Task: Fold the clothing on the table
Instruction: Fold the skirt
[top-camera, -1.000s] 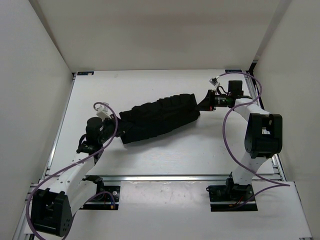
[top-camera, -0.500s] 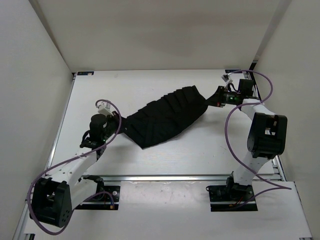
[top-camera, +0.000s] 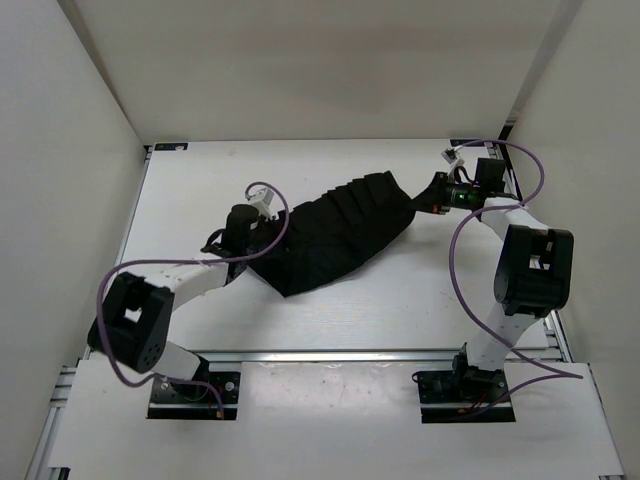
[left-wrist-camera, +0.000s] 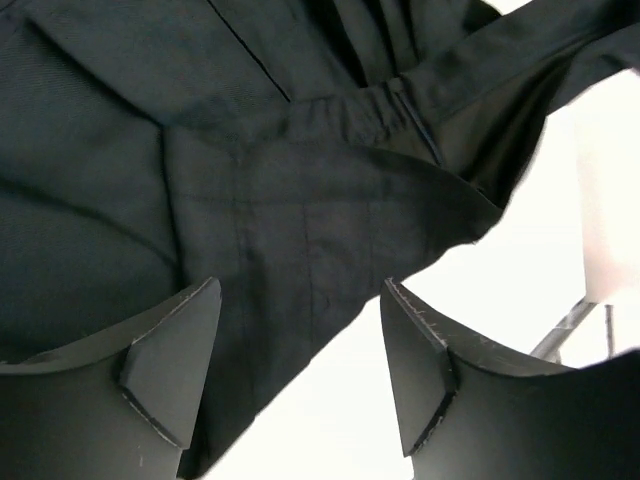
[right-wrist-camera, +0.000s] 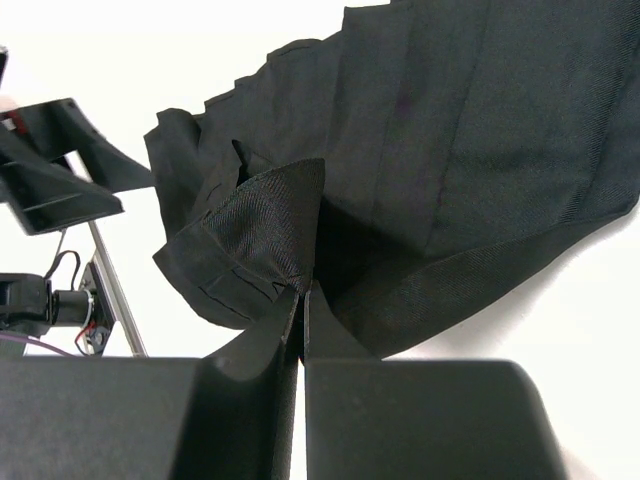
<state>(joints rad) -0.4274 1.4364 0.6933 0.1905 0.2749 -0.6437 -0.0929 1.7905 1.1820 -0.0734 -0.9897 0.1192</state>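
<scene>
Top external view: I see the white surface (top-camera: 200, 190) boxed in by white walls (top-camera: 300, 70) on three sides, with an aluminium rail (top-camera: 330, 354) across its near edge.
Garment: the black pleated clothing (top-camera: 335, 235) lies slantwise in the middle of the surface, fanned out, its narrow end toward the far right.
Obstruction: my left arm (top-camera: 190, 272) reaches in from the near left, and its wrist hides the cloth's left edge from above.
Left side: the left pincer (left-wrist-camera: 300, 330) stands wide apart and grips nothing. Dark fabric lies beneath and beyond its fingers.
Right side: the right pincer (right-wrist-camera: 302, 295) is clamped tight on a folded corner of the clothing at the far right end.
Wiring: purple cables (top-camera: 449, 255) loop beside the right arm and over the left wrist.
</scene>
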